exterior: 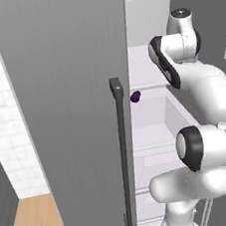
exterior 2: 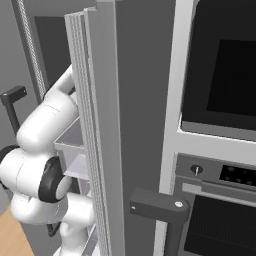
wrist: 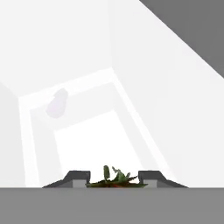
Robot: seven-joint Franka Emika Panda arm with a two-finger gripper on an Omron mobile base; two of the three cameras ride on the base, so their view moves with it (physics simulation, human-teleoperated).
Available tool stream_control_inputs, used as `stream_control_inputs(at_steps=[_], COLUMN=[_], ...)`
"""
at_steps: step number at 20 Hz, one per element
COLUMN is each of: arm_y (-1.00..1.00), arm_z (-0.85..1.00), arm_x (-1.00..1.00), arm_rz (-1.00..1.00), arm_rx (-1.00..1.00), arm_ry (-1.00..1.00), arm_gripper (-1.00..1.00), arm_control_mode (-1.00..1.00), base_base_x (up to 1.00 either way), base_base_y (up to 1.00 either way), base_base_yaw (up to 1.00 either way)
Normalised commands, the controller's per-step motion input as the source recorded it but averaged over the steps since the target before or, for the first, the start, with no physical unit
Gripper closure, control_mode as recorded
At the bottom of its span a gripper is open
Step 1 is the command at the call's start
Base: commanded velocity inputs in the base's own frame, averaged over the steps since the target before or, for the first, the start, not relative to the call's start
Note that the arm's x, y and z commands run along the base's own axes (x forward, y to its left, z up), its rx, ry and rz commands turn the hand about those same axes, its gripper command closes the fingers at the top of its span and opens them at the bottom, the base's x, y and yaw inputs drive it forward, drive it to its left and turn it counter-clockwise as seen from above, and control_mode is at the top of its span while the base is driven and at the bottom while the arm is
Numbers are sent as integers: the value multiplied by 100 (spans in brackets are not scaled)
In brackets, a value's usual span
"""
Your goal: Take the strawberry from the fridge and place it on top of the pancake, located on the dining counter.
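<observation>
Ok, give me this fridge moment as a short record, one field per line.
Fridge door: open, dark bar handle
Arm: reaching into the fridge interior
Gripper: jaws close either side of the strawberry, green top showing between them
Purple fruit: on a pale shelf inside
Oven: black glass, right of the fridge
Task step: strawberry not yet out

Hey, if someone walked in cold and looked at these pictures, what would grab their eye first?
Probably the white arm reaching into the open fridge, past its grey door with the long dark handle. Next, a small purple fruit on a pale shelf just beyond the door's edge. In the hand view, the strawberry with its green top sits between the jaws, which stand close on either side.
</observation>
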Motion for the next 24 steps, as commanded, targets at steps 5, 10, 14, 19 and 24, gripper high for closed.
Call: stream_control_inputs(at_steps=[5, 10, 14, 19, 24], arm_y=[28, 8, 0, 4, 14], arm_z=[28, 2, 2, 12, 18], arm_x=[-100, -100, -100, -100, -100], arm_rz=[-9, -9, -6, -1, 0], arm_rx=[0, 0, 0, 1, 0], arm_ry=[-21, -11, -7, -6, 0], arm_gripper=[100, 100, 100, 100, 100], arm_control_mode=[-100, -100, -100, -100, -100], base_base_x=[0, 0, 0, 0, 0], base_base_y=[0, 0, 0, 0, 0], base_base_yaw=[0, 0, 0, 0, 0])
